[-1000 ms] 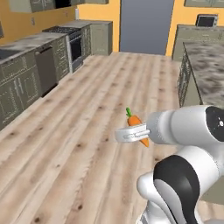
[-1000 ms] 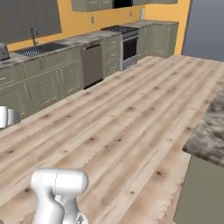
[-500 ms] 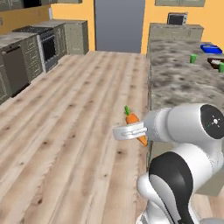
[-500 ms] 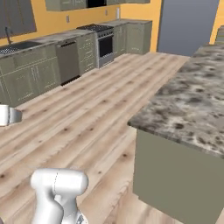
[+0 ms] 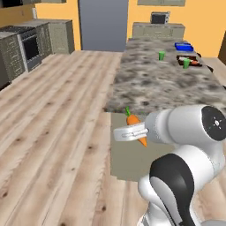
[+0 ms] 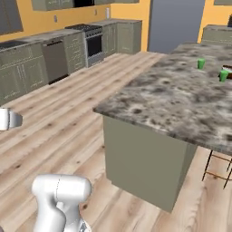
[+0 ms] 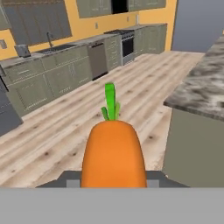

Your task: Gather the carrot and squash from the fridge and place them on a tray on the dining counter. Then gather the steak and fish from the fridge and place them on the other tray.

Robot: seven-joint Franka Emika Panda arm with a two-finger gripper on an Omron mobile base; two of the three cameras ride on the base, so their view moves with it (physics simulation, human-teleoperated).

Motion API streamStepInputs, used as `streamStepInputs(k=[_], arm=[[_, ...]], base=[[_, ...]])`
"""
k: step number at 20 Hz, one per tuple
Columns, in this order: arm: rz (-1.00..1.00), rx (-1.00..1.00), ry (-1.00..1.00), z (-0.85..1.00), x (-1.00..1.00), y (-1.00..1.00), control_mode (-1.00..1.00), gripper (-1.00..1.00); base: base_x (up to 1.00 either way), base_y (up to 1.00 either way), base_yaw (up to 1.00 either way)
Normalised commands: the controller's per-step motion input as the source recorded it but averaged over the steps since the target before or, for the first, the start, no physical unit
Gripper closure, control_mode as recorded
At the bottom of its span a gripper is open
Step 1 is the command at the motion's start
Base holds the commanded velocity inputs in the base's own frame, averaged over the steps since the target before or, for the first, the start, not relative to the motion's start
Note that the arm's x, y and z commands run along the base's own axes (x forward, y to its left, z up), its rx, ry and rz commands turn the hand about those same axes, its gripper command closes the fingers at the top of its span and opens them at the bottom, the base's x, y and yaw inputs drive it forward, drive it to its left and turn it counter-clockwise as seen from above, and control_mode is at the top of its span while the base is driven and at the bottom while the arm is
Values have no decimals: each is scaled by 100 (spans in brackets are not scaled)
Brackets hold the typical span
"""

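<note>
An orange carrot (image 5: 134, 122) with a green top is held low in front of the arm, with my gripper (image 5: 131, 131) shut on it. In the hand view the carrot (image 7: 113, 151) stands upright between the finger tips, and my gripper (image 7: 113, 180) grips its middle. The dining counter (image 5: 145, 84), with a speckled stone top, lies just beyond the carrot. At its far end are a blue tray (image 5: 183, 46) and a dark tray (image 5: 190, 58). The grey door (image 5: 103, 24) stands in the back wall. Pale and reddish food, likely the fish and steak, lies on the dark tray; the squash is out of view.
Two green cups (image 5: 161, 55) (image 5: 186, 63) stand on the dining counter near the trays. Cabinets with a stove (image 6: 93, 43) and a dishwasher (image 6: 56, 59) line the left wall. Wooden floor (image 5: 48, 114) stretches left of the counter. A stool (image 6: 219, 165) stands at the counter's right side.
The whole picture has swung, so the base has turned and the dining counter now stands close ahead. The carrot has stayed in the shut gripper in the same pose.
</note>
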Motion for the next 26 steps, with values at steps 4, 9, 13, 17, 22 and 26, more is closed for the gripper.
streamStepInputs(k=[4,9,13,17,22,26], arm=[[0,0,0,0,0,0,100,100],[0,0,0,0,0,0,100,100],[0,0,0,0,0,0,100,100],[0,0,0,0,0,0,100,100],[0,0,0,0,0,0,100,100],[0,0,0,0,0,0,100,100]], base=[[-40,-100,0],[-25,-100,0],[-9,-100,0],[1,-100,0],[43,-100,0],[61,-100,0]])
